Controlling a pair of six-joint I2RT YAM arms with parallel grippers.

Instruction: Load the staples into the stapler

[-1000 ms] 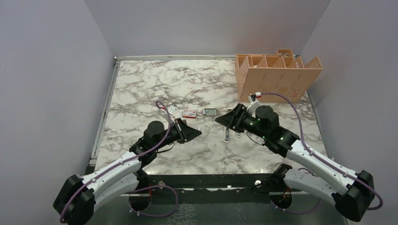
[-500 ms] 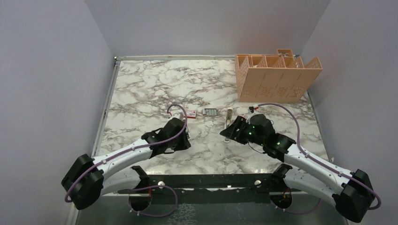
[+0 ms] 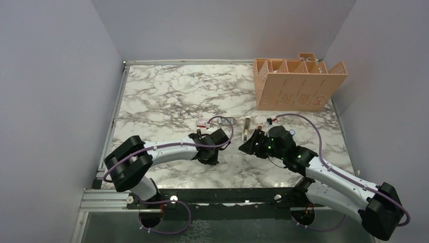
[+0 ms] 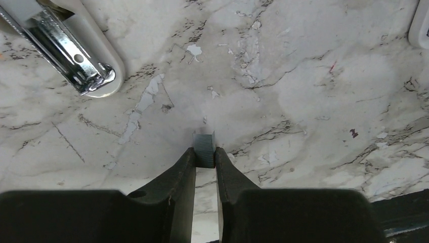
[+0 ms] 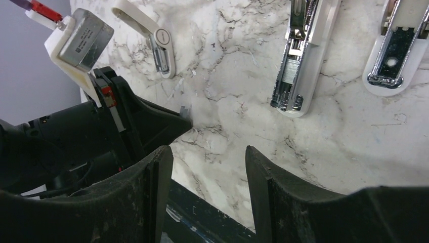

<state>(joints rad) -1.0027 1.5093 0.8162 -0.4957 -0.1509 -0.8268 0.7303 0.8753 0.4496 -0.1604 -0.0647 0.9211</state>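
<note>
The stapler lies opened flat on the marble table (image 3: 167, 96), seen in the top view (image 3: 246, 127). In the right wrist view it and another opened stapler lie side by side. My left gripper (image 4: 205, 152) is shut on a short silvery-grey strip of staples (image 4: 204, 144), held just above the table. It is left of the stapler in the top view (image 3: 216, 151). My right gripper (image 5: 208, 157) is open and empty, close in front of the stapler (image 3: 246, 147). The red-and-white box (image 3: 203, 122) and the grey tray (image 3: 226, 120) lie behind the left gripper.
A small white-and-metal piece (image 5: 161, 48) lies on the table beyond the left gripper's fingers (image 5: 167, 124). An orange divided organizer (image 3: 298, 83) stands at the back right. The table's front edge (image 5: 202, 212) lies just below my right gripper.
My left arm has turned and come down low over the table and now holds the staple strip close to the stapler. My right gripper has shifted slightly and stays open by the stapler.
</note>
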